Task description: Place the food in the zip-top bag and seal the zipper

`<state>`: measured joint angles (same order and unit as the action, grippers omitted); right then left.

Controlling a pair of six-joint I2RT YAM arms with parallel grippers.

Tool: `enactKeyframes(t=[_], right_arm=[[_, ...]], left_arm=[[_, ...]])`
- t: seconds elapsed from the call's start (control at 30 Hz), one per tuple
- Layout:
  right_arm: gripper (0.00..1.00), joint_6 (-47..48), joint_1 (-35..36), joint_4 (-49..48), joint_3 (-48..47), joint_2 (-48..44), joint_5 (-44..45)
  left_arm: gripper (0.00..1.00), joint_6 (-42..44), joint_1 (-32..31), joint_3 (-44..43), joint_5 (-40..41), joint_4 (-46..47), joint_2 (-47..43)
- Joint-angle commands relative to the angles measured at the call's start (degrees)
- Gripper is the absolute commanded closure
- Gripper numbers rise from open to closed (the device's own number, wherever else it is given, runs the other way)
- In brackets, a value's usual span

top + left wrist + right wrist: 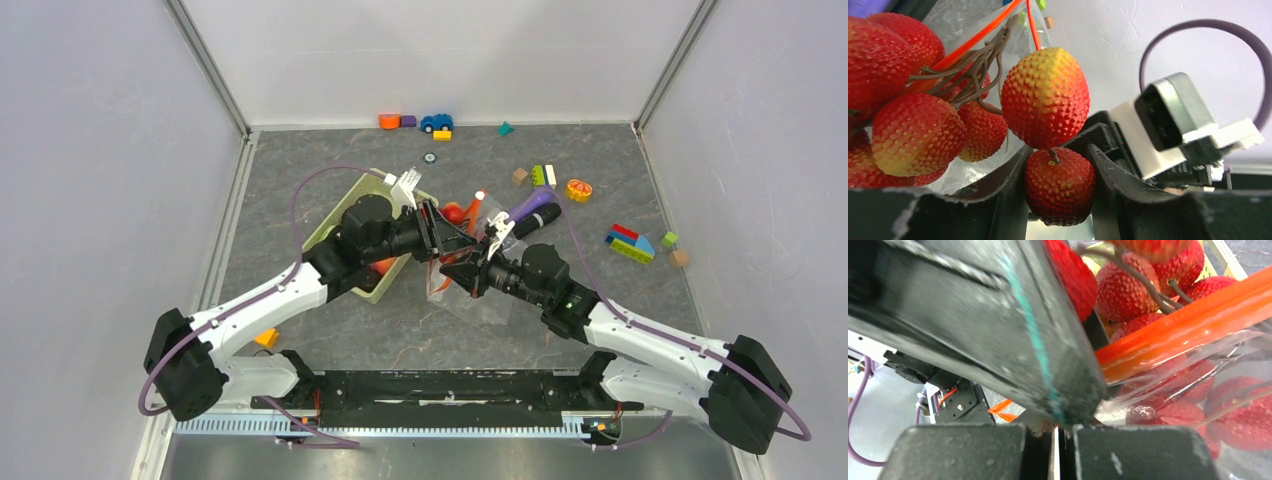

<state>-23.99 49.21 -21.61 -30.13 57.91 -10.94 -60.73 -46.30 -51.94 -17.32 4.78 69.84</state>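
The food here is a bunch of red, bumpy toy fruits (915,132) on brown stems. My left gripper (1060,156) is shut on one fruit of the bunch (1059,187), and the others hang at the mouth of the zip-top bag (968,172). The orange-red zipper (1188,326) runs across the right wrist view, with more red fruits (1243,415) showing through the clear plastic below it. My right gripper (1057,437) is shut on the bag's edge, close under the left gripper's finger. From above, both grippers (445,243) (470,272) meet over the bag (470,298).
A light-green basket (345,215) lies under the left arm. Purple and dark pieces (533,205) lie behind the bag. An orange citrus slice (579,190), coloured blocks (630,243) and a toy car (436,122) are scattered at the back and right.
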Motion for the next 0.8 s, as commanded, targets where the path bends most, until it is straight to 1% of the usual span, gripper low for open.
enactKeyframes(t=[0.0,0.13,0.3,0.4,0.53,0.57,0.67,0.77], right_arm=[[1.0,4.38,-0.4,1.65,1.72,-0.49,-0.2],[1.0,6.0,-0.48,2.69,2.71,-1.65,1.19],[1.0,7.41,-0.69,3.37,2.84,-0.85,2.77],[1.0,7.23,-0.69,1.61,3.18,0.01,1.1],[1.0,6.11,-0.68,-1.51,3.15,0.97,-0.91],[1.0,5.79,-0.7,-1.73,2.98,1.11,-0.95],[1.0,4.08,-0.68,-4.32,3.28,0.58,-1.71],[1.0,0.87,-0.64,-10.44,4.69,0.38,-5.27]], left_arm=[[0.98,9.1,-0.45,-6.1,-4.67,-1.47,-4.6],[0.98,10.34,-0.46,-9.24,-1.62,-6.86,-7.11],[0.98,8.24,-0.45,-10.94,-0.63,-8.46,-7.81],[0.98,4.89,-0.45,-9.85,1.34,-8.03,-7.33],[0.98,-1.95,-0.45,-5.44,1.87,1.77,-6.25],[0.98,-2.59,-0.45,-4.92,2.64,2.78,-6.04],[0.98,-4.51,-0.45,-2.66,6.72,4.92,-6.06],[0.98,-8.73,-0.45,2.85,10.14,13.24,-6.34]])
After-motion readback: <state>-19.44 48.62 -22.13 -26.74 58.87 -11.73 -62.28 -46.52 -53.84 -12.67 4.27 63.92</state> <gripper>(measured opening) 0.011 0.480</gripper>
